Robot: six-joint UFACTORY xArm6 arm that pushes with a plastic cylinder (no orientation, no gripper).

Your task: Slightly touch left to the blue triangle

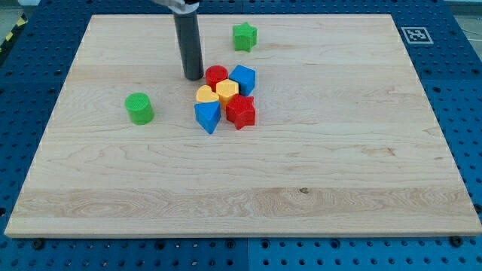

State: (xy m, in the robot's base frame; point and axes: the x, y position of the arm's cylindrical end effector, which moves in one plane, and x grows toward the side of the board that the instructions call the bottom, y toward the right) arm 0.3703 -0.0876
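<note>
While upright, my tip (pixel 194 77) stands above-left of the blue triangle (pixel 207 117).

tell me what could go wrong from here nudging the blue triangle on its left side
1. The blue triangle sits packed against the yellow heart and red star, so even a light push from its left could shift the whole cluster.
2. My tip is toward the view's top of the cluster, right beside the red cylinder; a straight path down could clip it or the yellow heart first.
3. Swinging wide to the view's left risks bumping the green cylinder.
</note>
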